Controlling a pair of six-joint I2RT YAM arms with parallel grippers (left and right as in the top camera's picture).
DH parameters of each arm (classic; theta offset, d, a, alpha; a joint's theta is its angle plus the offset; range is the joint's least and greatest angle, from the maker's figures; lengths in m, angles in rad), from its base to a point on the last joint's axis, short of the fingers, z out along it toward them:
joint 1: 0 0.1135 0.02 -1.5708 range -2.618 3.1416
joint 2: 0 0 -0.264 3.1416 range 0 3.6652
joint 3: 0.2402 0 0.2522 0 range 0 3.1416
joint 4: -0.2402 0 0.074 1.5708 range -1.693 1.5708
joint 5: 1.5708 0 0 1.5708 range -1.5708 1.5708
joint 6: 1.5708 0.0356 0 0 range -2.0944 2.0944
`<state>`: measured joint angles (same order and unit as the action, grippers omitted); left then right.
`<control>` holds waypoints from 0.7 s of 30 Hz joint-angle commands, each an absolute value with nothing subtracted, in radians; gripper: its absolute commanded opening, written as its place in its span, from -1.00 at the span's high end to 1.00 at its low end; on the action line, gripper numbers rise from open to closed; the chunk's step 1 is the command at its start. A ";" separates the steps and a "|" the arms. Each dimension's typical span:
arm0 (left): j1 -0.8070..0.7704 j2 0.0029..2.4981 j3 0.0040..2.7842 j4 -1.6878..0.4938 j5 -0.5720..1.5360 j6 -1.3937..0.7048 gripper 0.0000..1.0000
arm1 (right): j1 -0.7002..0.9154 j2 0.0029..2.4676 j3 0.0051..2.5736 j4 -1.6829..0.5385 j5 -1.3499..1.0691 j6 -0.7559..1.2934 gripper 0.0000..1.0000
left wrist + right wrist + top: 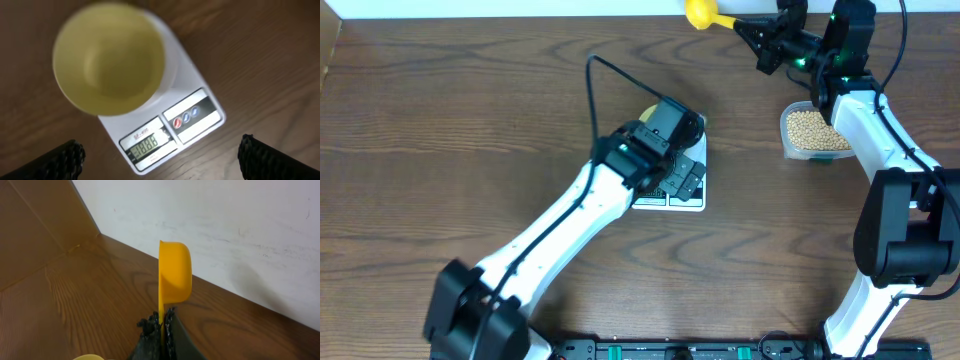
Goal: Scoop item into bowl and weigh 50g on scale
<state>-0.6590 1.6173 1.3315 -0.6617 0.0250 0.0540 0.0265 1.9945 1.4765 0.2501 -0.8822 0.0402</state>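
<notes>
Left gripper (161, 150) hangs with its jaws spread wide and nothing between them, straight above the scale (186, 75). The bowl (135, 75) sits on the scale's platform and looks empty: only bare pale yellow-green wall and floor show inside. The display (148, 142) is lit with digits, but they are too blurred to read.

The scale's long axis runs from the far side of the table (470, 120) toward the near side. The bowl is on the far end, and the display and 3 buttons point at the near edge.

Further right, the scoop (700, 13) is held in the air by the far edge of the table, close to the wall (225, 220). Its long axis lies roughly left to right, cup end to the left and handle running back to the right gripper (162, 322), which is clamped shut on the handle. From the right wrist view the cup is turned on edge, and no beans show in it.

Rightmost, the beans (813, 128) lie heaped in the clear tub (786, 135), just beside the right arm.

By my judgement the task is barely begun. The bowl is placed and the scoop is in hand. Scooping, pouring and trimming to 50 g are all left to do.
</notes>
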 commanded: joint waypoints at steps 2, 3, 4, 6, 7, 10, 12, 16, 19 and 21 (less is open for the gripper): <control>-0.642 1.563 1.328 -0.657 0.075 0.105 -0.99 | 0.020 1.998 1.498 0.254 -0.881 0.028 0.98; -0.631 1.551 1.325 -0.655 0.101 0.119 -0.99 | 0.020 1.998 1.498 0.254 -0.881 0.028 0.98; -0.625 1.545 1.323 -0.655 0.118 0.130 -0.99 | 0.020 1.998 1.498 0.254 -0.881 0.028 0.98; -0.598 1.520 1.312 -0.648 0.152 0.151 -0.99 | 0.020 1.998 1.498 0.254 -0.881 0.028 0.98; -0.583 1.506 1.304 -0.645 0.160 0.154 -0.99 | 0.020 1.998 1.498 0.255 -0.881 0.028 0.98; -0.527 1.450 1.264 -0.630 0.219 0.172 -0.99 | 0.020 1.998 1.498 0.254 -0.881 0.028 0.98; -0.489 1.411 1.226 -0.611 0.256 0.171 -0.99 | 0.020 1.998 1.498 0.254 -0.881 0.028 0.97; -0.455 1.353 1.163 -0.566 0.273 0.141 -0.99 | 0.020 1.998 1.498 0.261 -0.881 0.028 0.98; -0.467 1.351 1.161 -0.543 0.272 0.141 -0.99 | 0.020 1.998 1.498 0.270 -0.881 0.028 0.98; -0.476 1.357 1.161 -0.540 0.261 0.141 -0.99 | 0.020 1.998 1.498 0.278 -0.881 0.028 0.98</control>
